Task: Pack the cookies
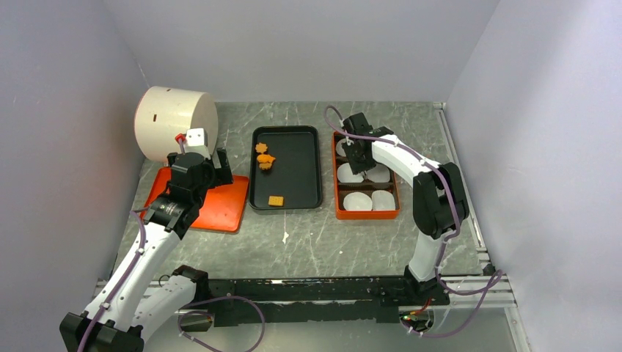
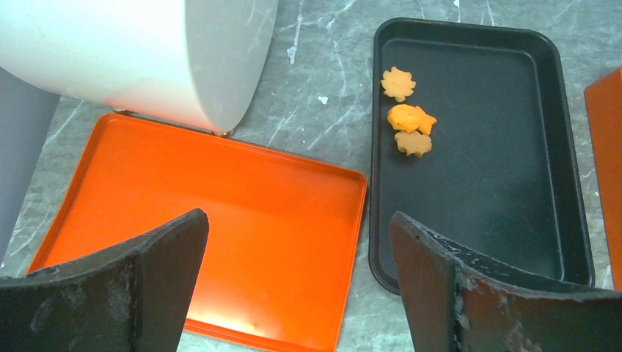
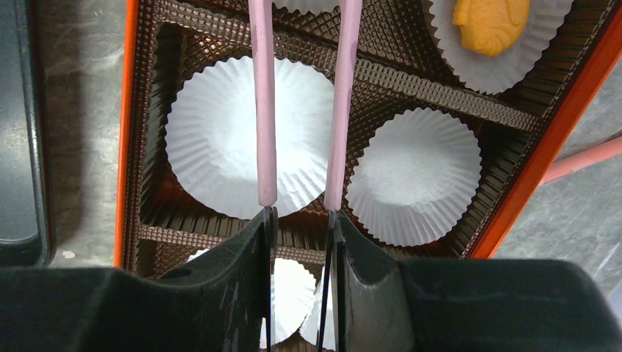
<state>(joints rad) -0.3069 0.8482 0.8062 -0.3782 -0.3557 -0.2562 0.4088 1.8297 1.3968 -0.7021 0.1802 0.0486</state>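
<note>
The left hand is open as wide as it goes & holds nothing. It hangs over the far part of a flat orange plastic tray. In the wrist view one finger sits over that tray & the other over a near corner of the black metal baking tray just beside it. A big white round drum lies on its side at the far end of the orange tray.

Four small flat orange cookies lie in the black tray. Three sit close together nr the far left part, two of them touching. A square one lies alone nr the near edge.

The right hand is squeezed partway shut on a pair of thin pink tongs. The 2 pink arms stick out side by side w/ a small gap btw them. Their tips run out of the wrist view, so what they hold cannot be told. This hand hangs over the orange box w/ a brown grid insert, right of the black tray. Round white paper cups sit in its slots. One more orange cookie lies in a cup at the far right. All stands on the grey marble worktop.
</note>
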